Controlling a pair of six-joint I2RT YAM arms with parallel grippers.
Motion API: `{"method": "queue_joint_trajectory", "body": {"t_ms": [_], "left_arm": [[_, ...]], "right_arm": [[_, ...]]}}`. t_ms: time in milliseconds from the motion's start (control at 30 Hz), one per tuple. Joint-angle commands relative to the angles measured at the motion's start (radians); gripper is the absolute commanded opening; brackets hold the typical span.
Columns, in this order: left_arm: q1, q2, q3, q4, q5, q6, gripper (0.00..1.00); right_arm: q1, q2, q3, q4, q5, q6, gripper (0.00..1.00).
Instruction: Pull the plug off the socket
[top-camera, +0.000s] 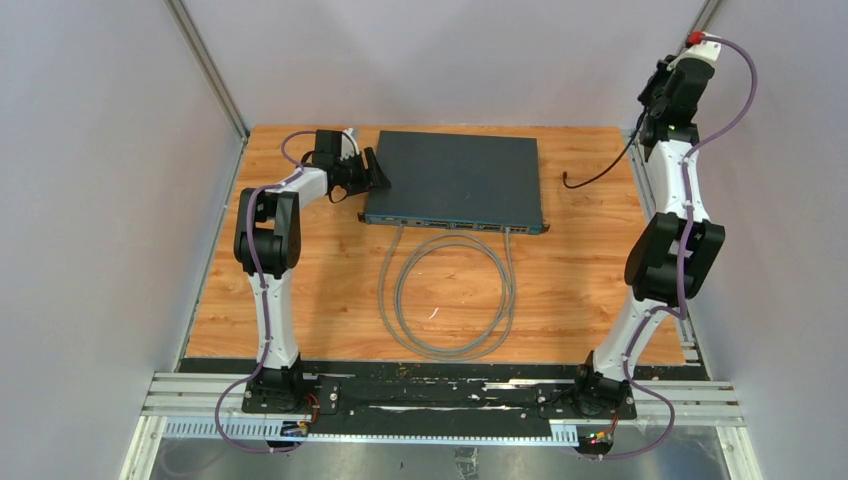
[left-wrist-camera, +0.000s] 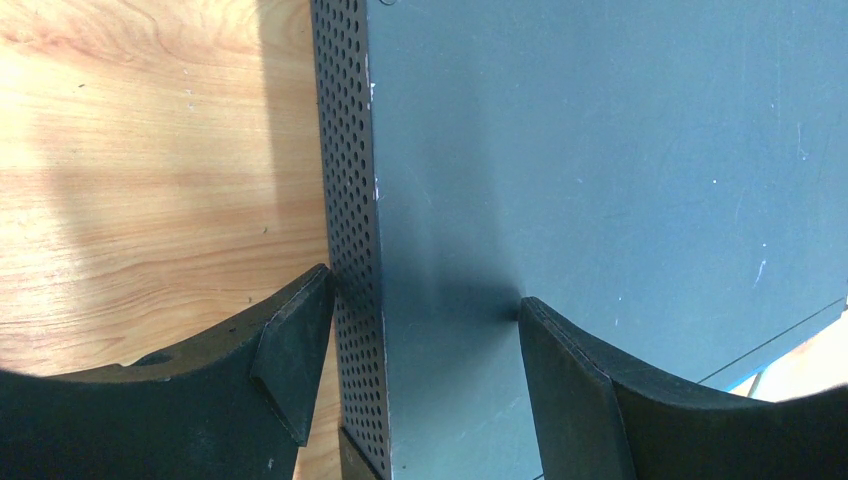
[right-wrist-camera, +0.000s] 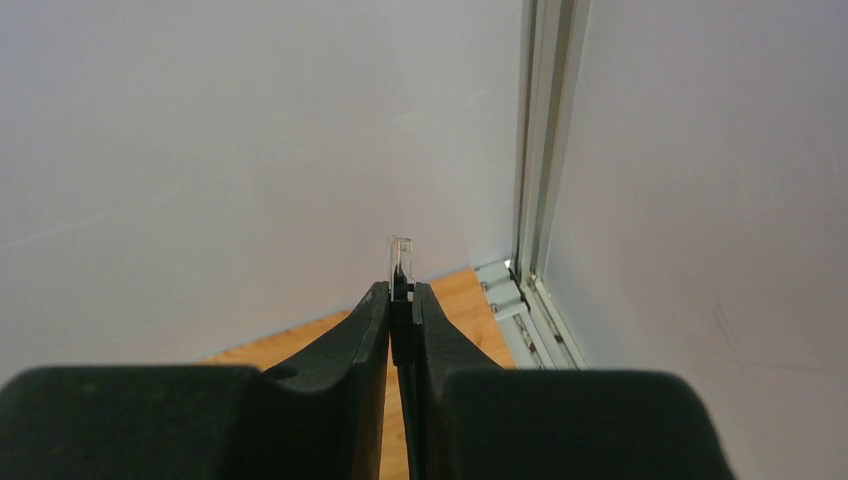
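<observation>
The plug (right-wrist-camera: 401, 255) was pinched between the pressed-together fingers of the right gripper (right-wrist-camera: 401, 295), its long axis in line with them, held high at right rear, well apart from the switch (top-camera: 460, 175). The left gripper (left-wrist-camera: 425, 295) stood spread, straddling the switch's left edge.

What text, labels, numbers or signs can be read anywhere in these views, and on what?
No text can be read in any view.
On the front panel of the network switch, any port markings are too small to read in the top view.
Its lid and perforated side in the left wrist view are bare, with no print.
The clear plug in the right wrist view has no visible marking.
</observation>
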Motion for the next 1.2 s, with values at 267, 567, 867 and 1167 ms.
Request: {"method": "queue_joint_trajectory", "body": {"t_ms": [267,567,867,1167], "left_arm": [[0.001,0.027,-0.021,-0.099,-0.074,0.061,0.68],[0.001,0.010,-0.031,-0.096,-0.078,0.067,0.68],[0.001,0.013,-0.026,-0.096,-0.065,0.057,0.68],[0.001,0.009,-0.029,-0.097,-0.070,0.053,0.68]], "right_arm": [[-0.078,-0.032,-0.230,-0.332,-0.130,0.026,0.01],[-0.083,-0.011,-0.311,-0.384,-0.073,0.001,0.36],[-0.087,-0.086,-0.328,-0.480,-0.003,0.008,0.99],[-0.087,-0.306,-0.466,-0.487,-0.139,0.052,1.00]]}}
